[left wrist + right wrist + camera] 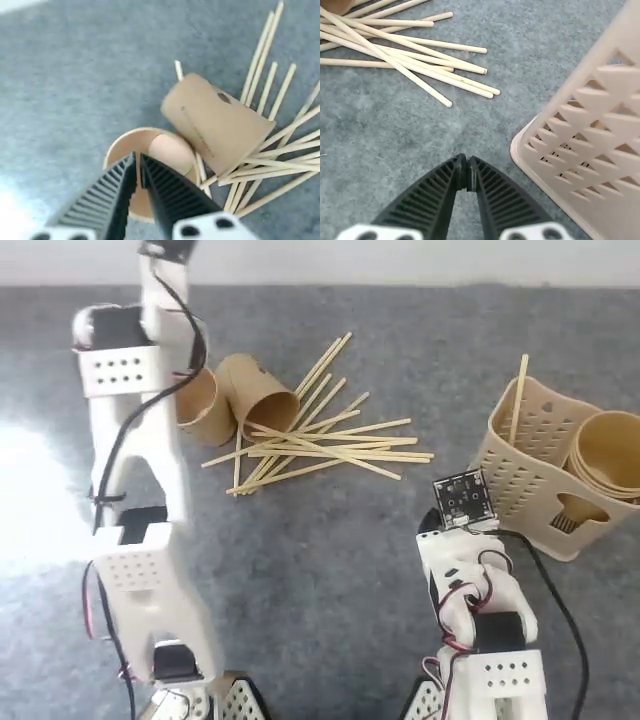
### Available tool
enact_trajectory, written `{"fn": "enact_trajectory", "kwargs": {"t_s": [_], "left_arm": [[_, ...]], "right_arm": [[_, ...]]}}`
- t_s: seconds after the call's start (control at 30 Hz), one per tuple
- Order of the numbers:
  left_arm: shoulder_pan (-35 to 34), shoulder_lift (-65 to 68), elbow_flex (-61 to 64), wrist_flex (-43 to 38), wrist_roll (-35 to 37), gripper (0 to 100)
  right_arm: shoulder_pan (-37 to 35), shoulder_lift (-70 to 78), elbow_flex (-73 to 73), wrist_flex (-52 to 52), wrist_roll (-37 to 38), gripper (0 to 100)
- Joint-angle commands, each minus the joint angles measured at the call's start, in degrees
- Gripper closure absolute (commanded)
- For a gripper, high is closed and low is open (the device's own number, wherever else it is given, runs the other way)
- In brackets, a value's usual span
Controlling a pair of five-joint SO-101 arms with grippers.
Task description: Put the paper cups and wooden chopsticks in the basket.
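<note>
Paper cups (262, 390) lie among chopsticks (330, 445), well apart from the basket (525, 468). Left gripper (138, 162) hovers clenched, empty, over one cup's mouth; right gripper (468, 172) is clenched beside the basket. Cup pick-up seems in hand: jaws must open first.

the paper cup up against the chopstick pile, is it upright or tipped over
Tipped over. The paper cup lies on its side with its side wall facing up, resting on the scattered chopsticks.

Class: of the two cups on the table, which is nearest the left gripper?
The cup showing its open mouth, right in front of the left gripper; the other cup shows its side, lying among chopsticks.
</note>
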Motion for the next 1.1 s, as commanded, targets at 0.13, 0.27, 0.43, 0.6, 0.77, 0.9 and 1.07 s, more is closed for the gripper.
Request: {"fn": "enact_trajectory", "kwargs": {"t_s": [0.13,0.27,0.43,0.6,0.77,0.9,1.07], "left_arm": [[-6.42,-0.26,-8.40,5.45,0.18,97],[-13.89,-0.88,-2.68,5.45,-0.26,79],[-24.00,-0.70,-2.59,4.92,-0.18,74],[-20.13,0.18,-0.22,5.01,-0.26,74],[-13.98,2.20,0.04,4.92,-0.18,74],[-12.84,4.48,-0.04,2.99,-0.18,74],[-12.75,7.82,-0.04,-0.62,-0.18,74]], "right_arm": [[-0.57,-0.48,0.26,-1.01,1.23,99.1],[-0.57,-0.48,0.09,-0.75,1.23,99.1],[-1.01,-0.48,-0.09,-1.01,1.05,99.0],[-1.89,-0.48,0.18,-0.66,1.05,99.0],[-1.71,-0.48,0.44,-0.66,1.23,99.0],[-1.71,-0.48,0.44,-0.66,1.32,99.0],[-1.80,-0.48,0.53,-0.92,3.43,99.0]]}}
